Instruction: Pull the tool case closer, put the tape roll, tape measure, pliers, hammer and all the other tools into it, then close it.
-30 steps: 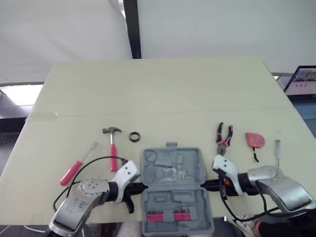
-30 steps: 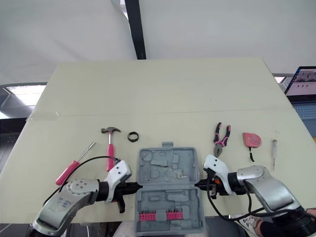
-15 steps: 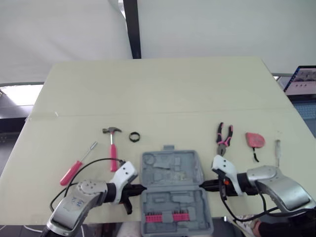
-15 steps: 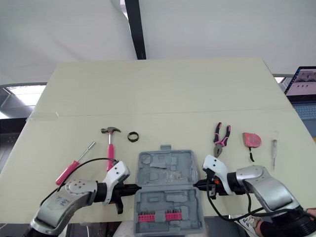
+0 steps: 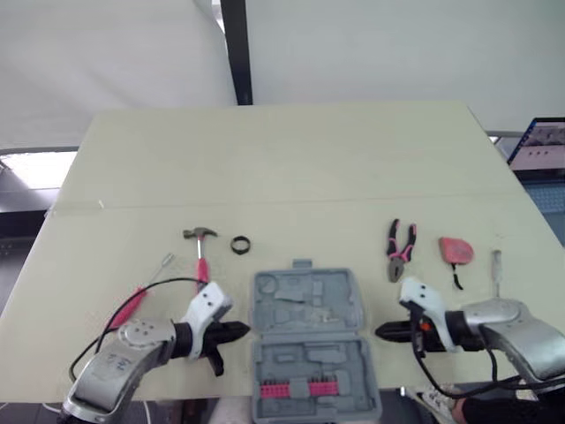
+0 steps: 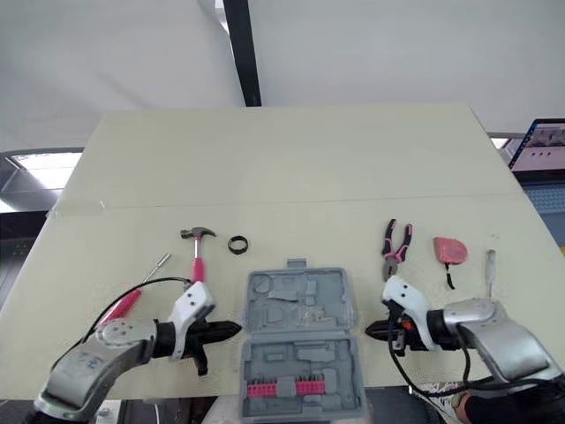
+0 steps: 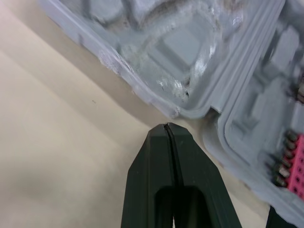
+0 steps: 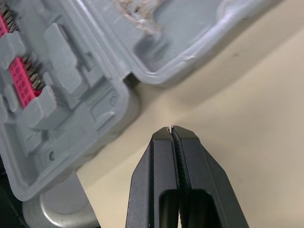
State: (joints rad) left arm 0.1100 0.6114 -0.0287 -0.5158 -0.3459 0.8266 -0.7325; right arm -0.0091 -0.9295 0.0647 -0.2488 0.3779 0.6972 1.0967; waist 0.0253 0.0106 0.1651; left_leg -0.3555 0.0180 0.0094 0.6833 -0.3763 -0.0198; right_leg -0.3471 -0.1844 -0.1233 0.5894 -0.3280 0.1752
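On the table, from the head view, how far along are we?
Tool case (image 5: 309, 340) lies open at the near edge between the arms, so I'd judge the pull done. Hammer (image 5: 201, 250), tape roll (image 5: 241, 245), pliers (image 5: 399, 250), tape measure (image 5: 455, 251), red screwdriver (image 5: 132, 300) and small screwdriver (image 5: 496, 265) all lie outside it.
Left wrist?
Left gripper (image 7: 167, 128) is pinched together on nothing, just beside the case's edge.
Right wrist?
Right gripper (image 8: 171, 129) likewise: fingers pressed together, empty, near the other edge. Loading and closing remain.
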